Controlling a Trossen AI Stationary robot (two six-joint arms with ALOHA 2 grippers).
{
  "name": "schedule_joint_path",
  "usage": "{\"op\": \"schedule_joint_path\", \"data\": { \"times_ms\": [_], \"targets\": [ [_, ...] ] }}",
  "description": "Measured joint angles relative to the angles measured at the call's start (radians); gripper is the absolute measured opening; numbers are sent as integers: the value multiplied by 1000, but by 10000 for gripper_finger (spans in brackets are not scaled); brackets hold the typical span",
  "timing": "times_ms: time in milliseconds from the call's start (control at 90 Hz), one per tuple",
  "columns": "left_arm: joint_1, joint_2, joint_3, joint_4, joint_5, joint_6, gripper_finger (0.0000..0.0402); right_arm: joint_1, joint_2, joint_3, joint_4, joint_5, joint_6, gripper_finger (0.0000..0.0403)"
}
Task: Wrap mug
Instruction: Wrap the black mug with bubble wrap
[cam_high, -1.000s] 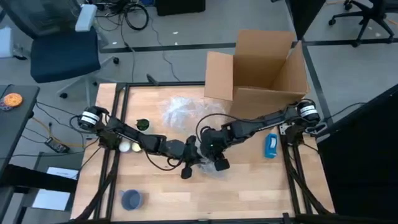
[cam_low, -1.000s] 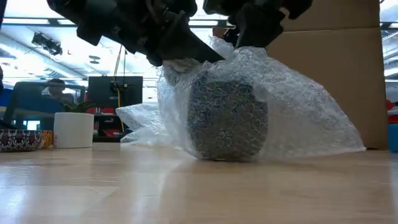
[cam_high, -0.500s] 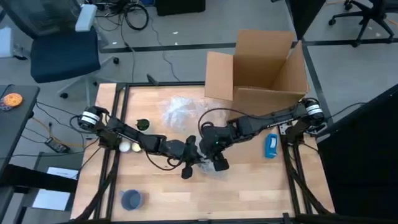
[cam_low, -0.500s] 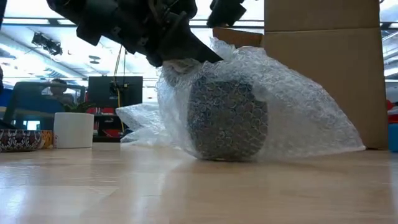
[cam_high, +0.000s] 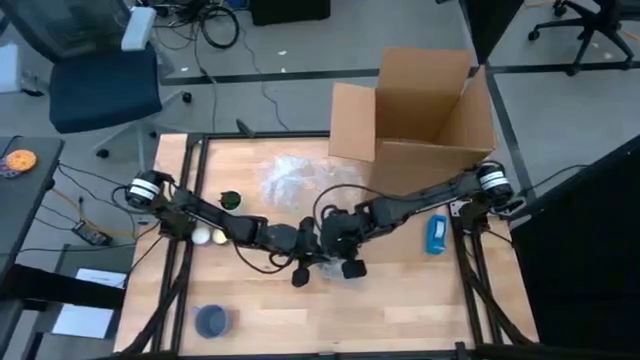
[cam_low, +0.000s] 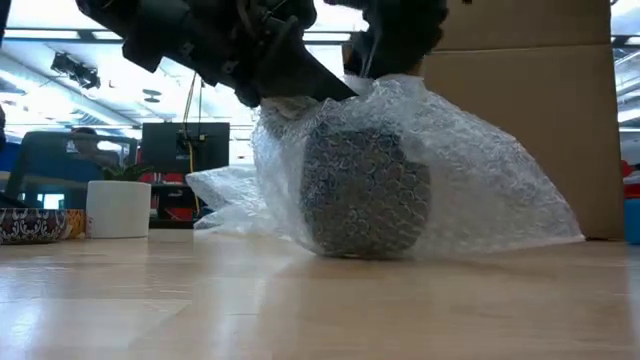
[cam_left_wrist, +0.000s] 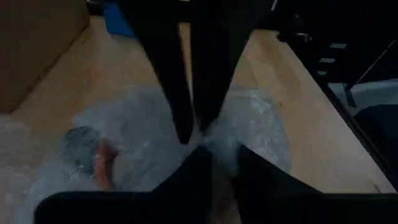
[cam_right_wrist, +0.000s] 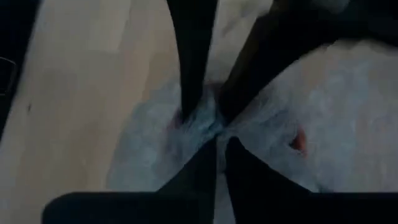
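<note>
Pinching the bubble wrap (cam_low: 470, 180) from opposite sides, the left gripper (cam_high: 308, 262) and the right gripper (cam_high: 338, 258) meet near the middle of the table (cam_high: 400, 310), each with its fingers nearly pressed together on a fold of the film directly over the mug (cam_low: 366, 190). The mug stands upright on the wood under the wrap, patterned but with no lettering I can read. Both arms stretch low and inward from the table's two sides, in front of the open cardboard box (cam_high: 425, 110).
</note>
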Motion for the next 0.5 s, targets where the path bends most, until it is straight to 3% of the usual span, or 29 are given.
{"op": "schedule_joint_path", "data": {
  "times_ms": [267,500],
  "targets": [
    [3,-163,1,-118,-53,55,124,7,53,0,-26,-5,12,2],
    [-25,-341,2,-331,-48,50,133,9,58,0,-32,-3,4,1]
  ]
}}
